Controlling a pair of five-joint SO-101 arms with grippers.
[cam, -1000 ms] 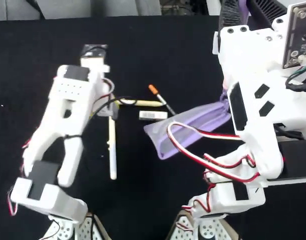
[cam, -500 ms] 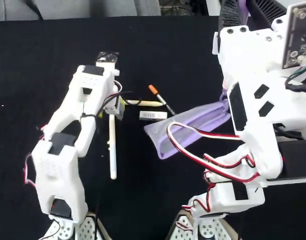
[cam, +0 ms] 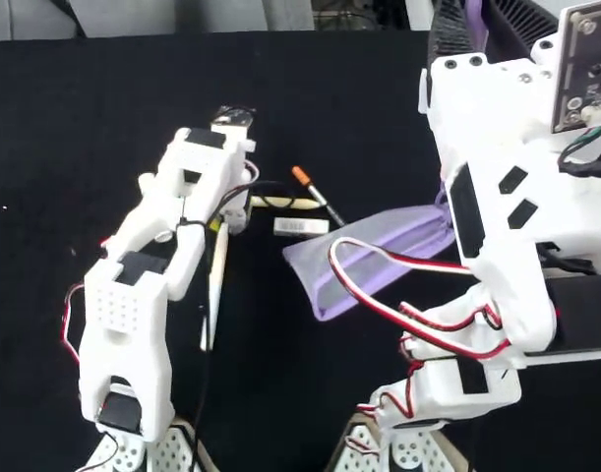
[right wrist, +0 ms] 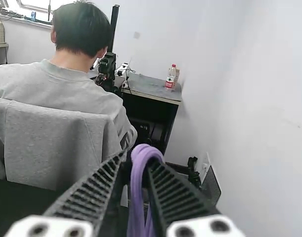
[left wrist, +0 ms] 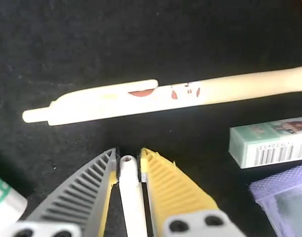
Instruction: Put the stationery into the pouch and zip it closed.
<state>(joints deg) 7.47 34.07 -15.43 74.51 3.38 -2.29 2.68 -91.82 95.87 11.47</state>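
My left gripper (left wrist: 127, 154) is shut on the tip of a long white pen (cam: 213, 290), which runs back toward the table's front. Just beyond its fingertips lie a cream pen (left wrist: 165, 96) and a small boxed eraser (left wrist: 269, 145). From above, the cream pen (cam: 285, 204), the eraser (cam: 301, 226) and an orange-capped pen (cam: 315, 192) sit between the left gripper (cam: 231, 211) and the purple pouch (cam: 379, 246). The pouch's open mouth faces them. My right gripper (right wrist: 136, 158) is shut on the pouch's purple end and holds it raised.
A black cloth (cam: 103, 108) covers the table. The big white right arm (cam: 497, 197) stands over the table's right side and hides the pouch's far end. A seated person (right wrist: 62, 98) is in the room behind, away from the table.
The left arm has swung toward the pouch and stationery. The white pen, straight before, now slants with its far end at the left gripper. The right arm and pouch have not moved.
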